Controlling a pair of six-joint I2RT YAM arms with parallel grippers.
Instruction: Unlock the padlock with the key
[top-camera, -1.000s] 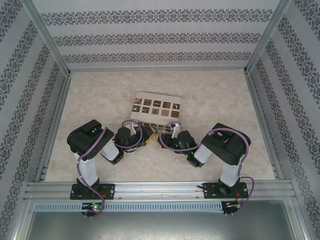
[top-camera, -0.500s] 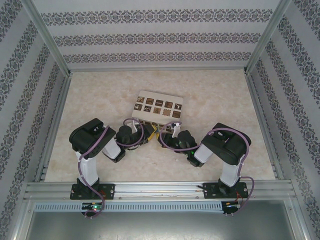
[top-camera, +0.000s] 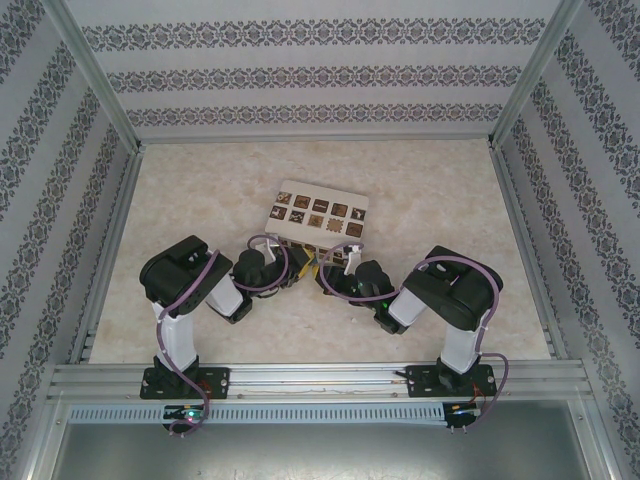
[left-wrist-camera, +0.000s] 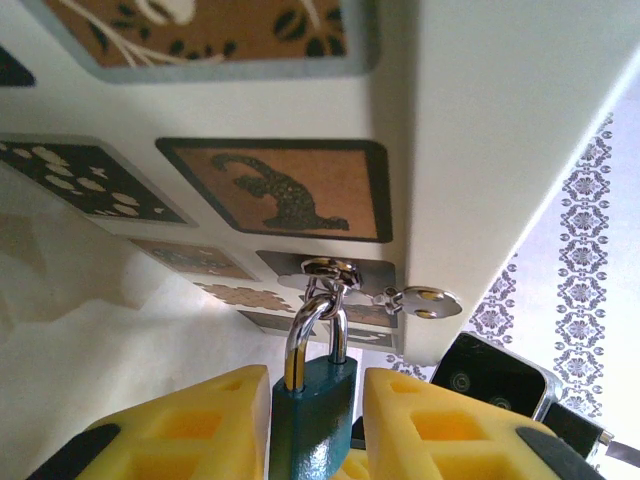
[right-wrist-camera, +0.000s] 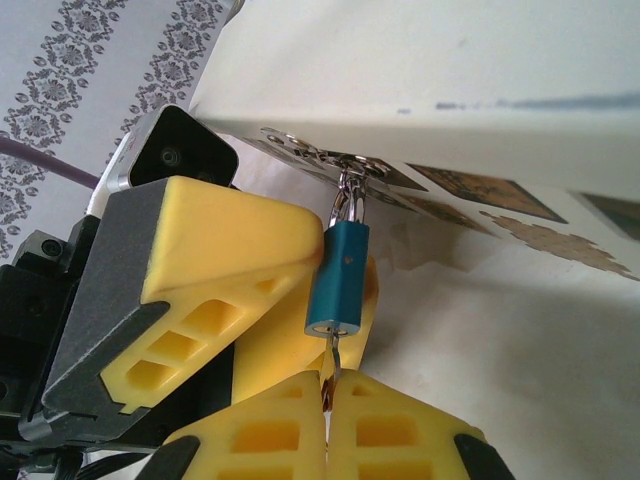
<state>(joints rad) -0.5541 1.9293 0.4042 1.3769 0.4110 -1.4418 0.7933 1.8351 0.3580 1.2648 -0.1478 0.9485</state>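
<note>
- Padlock (left-wrist-camera: 312, 425): its blue body hangs at the bottom centre of the left wrist view. Its silvery shackle is looped through a metal hasp ring (left-wrist-camera: 328, 270) on the edge of the cream box (left-wrist-camera: 500, 120).
- Left gripper (left-wrist-camera: 316, 372): set narrow, with its yellow fingers (left-wrist-camera: 200, 430) closed in on either side of the padlock body and the pads against it.
- Key (right-wrist-camera: 329, 362): in the right wrist view a slim metal shaft pokes down from the underside of the padlock, in the lower middle of the frame. Its lower end is hidden between fingertips.
- Right gripper (right-wrist-camera: 328, 400): at the bottom centre of that view, its fingers are pressed together, pinching the key.
- In the same view the left gripper sits to the left of the padlock, one finger in front and one behind it.
- From the top view, the left gripper and right gripper meet at the lower edge of the cream box, mid-frame on the pale table (top-camera: 200, 200). The padlock and key are too small to make out there.
</note>
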